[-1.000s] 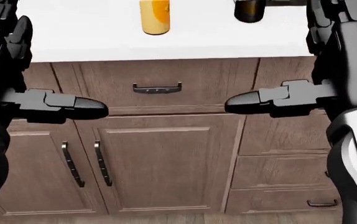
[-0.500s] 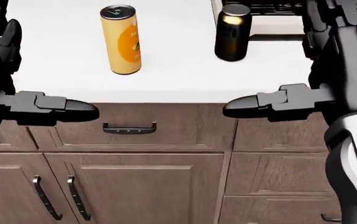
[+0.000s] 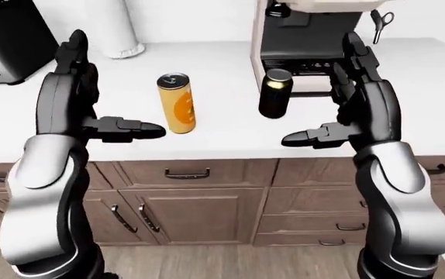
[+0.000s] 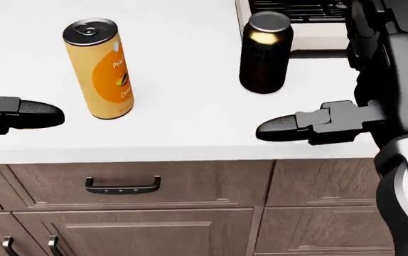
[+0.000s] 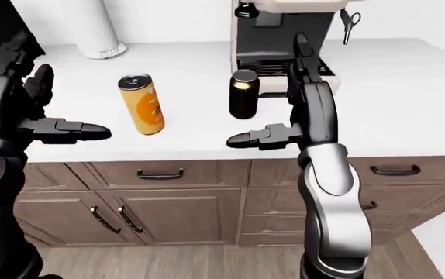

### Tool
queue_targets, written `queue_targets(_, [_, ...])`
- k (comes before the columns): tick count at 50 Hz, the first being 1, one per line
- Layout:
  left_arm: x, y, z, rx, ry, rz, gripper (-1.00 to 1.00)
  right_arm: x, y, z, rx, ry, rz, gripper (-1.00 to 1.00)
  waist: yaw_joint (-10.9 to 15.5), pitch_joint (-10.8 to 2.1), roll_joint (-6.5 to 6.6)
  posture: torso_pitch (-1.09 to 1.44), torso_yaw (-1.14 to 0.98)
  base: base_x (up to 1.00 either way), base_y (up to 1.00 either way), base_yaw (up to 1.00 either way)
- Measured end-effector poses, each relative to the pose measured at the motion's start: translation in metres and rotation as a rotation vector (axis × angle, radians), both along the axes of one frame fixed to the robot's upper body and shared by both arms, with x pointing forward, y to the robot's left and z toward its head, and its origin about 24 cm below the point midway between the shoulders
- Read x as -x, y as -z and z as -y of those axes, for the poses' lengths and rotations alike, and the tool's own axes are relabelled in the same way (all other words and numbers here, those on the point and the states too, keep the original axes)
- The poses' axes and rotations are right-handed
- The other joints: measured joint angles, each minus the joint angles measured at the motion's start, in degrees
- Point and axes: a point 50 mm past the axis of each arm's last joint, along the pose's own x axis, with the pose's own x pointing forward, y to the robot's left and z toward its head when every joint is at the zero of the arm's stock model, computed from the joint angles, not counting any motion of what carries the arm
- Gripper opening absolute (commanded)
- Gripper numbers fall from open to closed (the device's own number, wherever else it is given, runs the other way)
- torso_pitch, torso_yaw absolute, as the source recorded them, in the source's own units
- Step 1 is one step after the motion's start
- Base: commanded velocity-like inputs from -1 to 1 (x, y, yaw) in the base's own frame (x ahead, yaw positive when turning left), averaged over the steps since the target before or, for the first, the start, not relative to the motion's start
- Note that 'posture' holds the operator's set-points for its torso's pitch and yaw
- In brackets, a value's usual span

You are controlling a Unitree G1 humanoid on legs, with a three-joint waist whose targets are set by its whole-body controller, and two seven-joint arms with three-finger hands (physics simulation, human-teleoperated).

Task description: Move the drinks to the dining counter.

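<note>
An orange drink can (image 4: 98, 69) stands upright on the white counter (image 4: 190, 128), left of centre. A black can with a gold top (image 4: 265, 53) stands upright to its right, just before the coffee machine. My left hand (image 3: 107, 93) is open and empty, left of the orange can, with its thumb pointing at it and a gap between. My right hand (image 3: 323, 96) is open and empty, right of the black can, with its thumb (image 4: 289, 127) below the can near the counter edge. Neither hand touches a can.
A coffee machine (image 3: 304, 35) stands behind the black can. A white paper-towel roll (image 3: 114, 29) and a dark appliance (image 3: 5, 35) stand at the upper left. Wooden drawers and cabinet doors (image 3: 188, 197) run under the counter.
The head view has shifted: the counter and both cans now sit lower and larger in it, and the cabinets have slid down. Both hands stay open; the left one lies further left.
</note>
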Motion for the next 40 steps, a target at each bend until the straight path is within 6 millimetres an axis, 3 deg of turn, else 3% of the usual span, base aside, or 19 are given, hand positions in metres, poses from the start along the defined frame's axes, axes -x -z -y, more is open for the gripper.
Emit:
queue_targets(3, [0.007, -0.007, 0.000, -0.013, -0.005, 0.049, 1.00, 0.001, -0.002, 0.000, -0.001, 0.004, 0.014, 1.00, -0.03, -0.28, -1.02, 0.00, 0.00, 0.03, 0.00, 0.00])
queue_targets(5, [0.004, 0.001, 0.005, -0.008, 0.025, 0.014, 1.00, 0.000, 0.003, 0.002, -0.004, 0.014, -0.006, 1.00, -0.21, -0.81, 0.03, 0.00, 0.00, 0.19, 0.00, 0.00])
queue_targets(9, [0.000, 0.007, 0.012, -0.009, 0.072, -0.016, 1.00, 0.001, 0.002, 0.005, -0.004, 0.031, -0.006, 1.00, -0.30, -1.46, -1.22, 0.00, 0.00, 0.24, 0.00, 0.00])
queue_targets(13, [0.002, 0.002, 0.008, -0.013, 0.046, 0.015, 1.00, 0.004, -0.007, 0.002, 0.000, 0.018, 0.053, 1.00, -0.72, -1.18, 0.15, 0.00, 0.00, 0.11, 0.00, 0.00])
queue_targets(15, [0.004, 0.000, 0.006, -0.015, 0.035, 0.029, 1.00, 0.004, -0.008, 0.002, 0.003, 0.017, 0.062, 1.00, -1.29, -1.50, 1.68, 0.00, 0.00, 0.00, 0.00, 0.00])
queue_targets(18, [0.003, 0.006, 0.003, -0.011, 0.021, -0.004, 1.00, 0.001, 0.003, 0.000, -0.005, 0.009, 0.007, 1.00, -0.94, -0.60, 0.09, 0.00, 0.00, 0.00, 0.00, 0.00])
queue_targets(22, [0.000, 0.012, 0.002, 0.002, 0.012, -0.045, 1.00, -0.002, 0.007, 0.000, -0.005, 0.005, -0.030, 1.00, -0.57, -0.52, -0.73, 0.00, 0.00, 0.00, 0.00, 0.00])
queue_targets(31, [0.012, 0.008, 0.003, -0.029, 0.033, -0.013, 1.00, 0.004, -0.001, 0.003, -0.007, 0.022, 0.019, 1.00, -0.88, -1.28, -0.35, 0.00, 0.00, 0.00, 0.00, 0.00])
queue_targets(40, [0.012, 0.019, 0.002, -0.030, 0.033, -0.061, 1.00, -0.002, 0.007, 0.000, -0.004, 0.014, -0.014, 1.00, -0.73, -0.91, -0.30, 0.00, 0.00, 0.00, 0.00, 0.00])
